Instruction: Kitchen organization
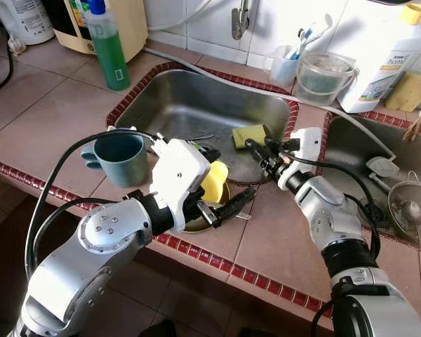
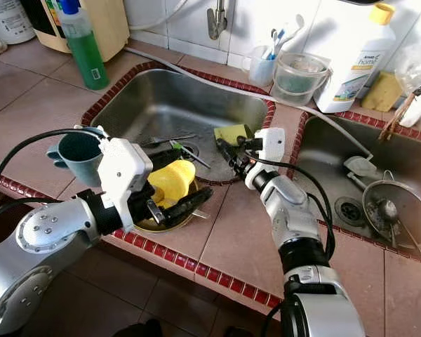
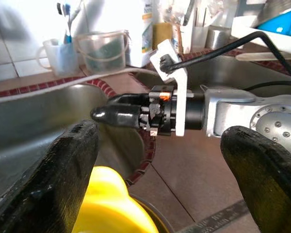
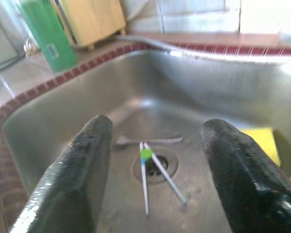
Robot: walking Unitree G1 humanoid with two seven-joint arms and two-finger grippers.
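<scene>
My left gripper [image 1: 224,177] hangs open at the counter's front edge, its fingers [image 3: 63,179] spread wide on either side of a yellow plastic piece [image 1: 215,180]. That piece rests in a shallow brass-coloured dish [image 2: 151,223]. My right gripper [image 1: 258,146] is open too, reaching over the near right rim of the steel sink [image 1: 189,105]. A yellow sponge [image 1: 248,133] lies just beside it in the sink. Two thin sticks [image 4: 150,167] and a spoon [image 4: 145,141] lie around the drain.
A teal mug [image 1: 119,158] stands left of the left gripper. A green soap bottle [image 1: 107,45] is at the back left. Behind the sink are a toothbrush cup [image 1: 284,67], a clear tub [image 1: 324,77] and a white detergent bottle [image 1: 386,60]. A second sink [image 1: 351,151] with a strainer [image 1: 410,210] is at the right.
</scene>
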